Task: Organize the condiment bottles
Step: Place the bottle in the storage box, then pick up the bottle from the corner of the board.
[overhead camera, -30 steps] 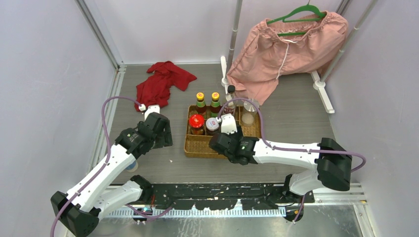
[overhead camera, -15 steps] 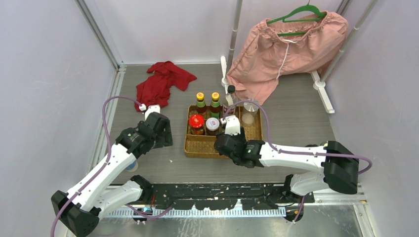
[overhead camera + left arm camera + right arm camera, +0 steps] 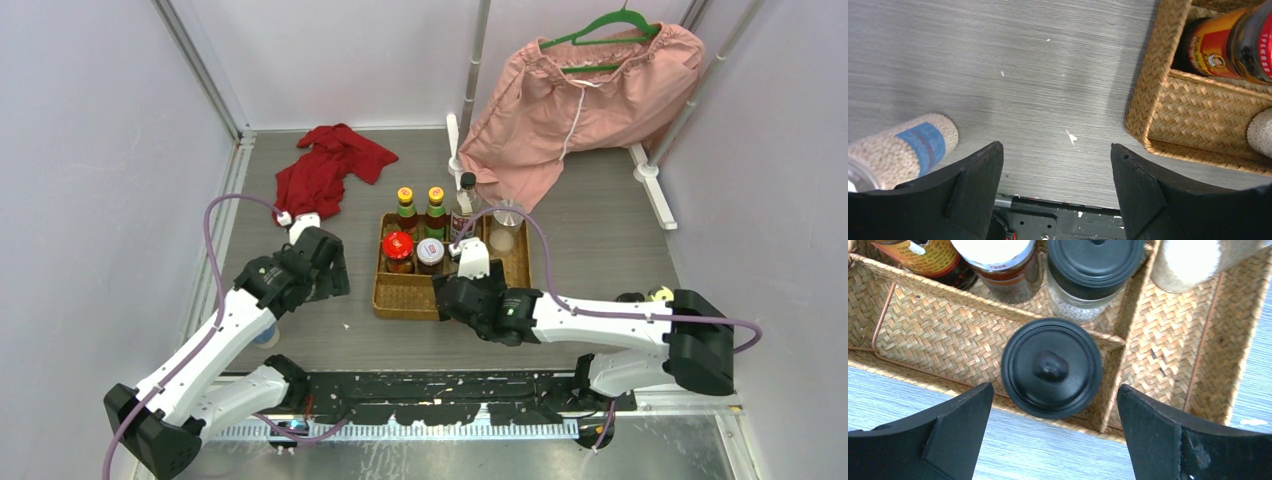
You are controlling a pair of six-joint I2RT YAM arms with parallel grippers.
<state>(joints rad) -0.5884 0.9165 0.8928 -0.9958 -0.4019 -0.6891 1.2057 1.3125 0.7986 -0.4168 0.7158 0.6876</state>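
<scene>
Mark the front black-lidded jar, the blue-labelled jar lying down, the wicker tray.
front black-lidded jar [image 3: 1050, 367], right wrist view, lid centre
blue-labelled jar [image 3: 923, 143], left wrist view, blue label
wicker tray [image 3: 1152, 75], left wrist view, outer side wall

Black-lidded shaker upright in wicker tray near compartment; blue-labelled shaker lying on table.

Wicker tray on table — red cloth, pink shorts behind it.

Left hand fingers spread wide; right hand likewise, pointing down
</scene>
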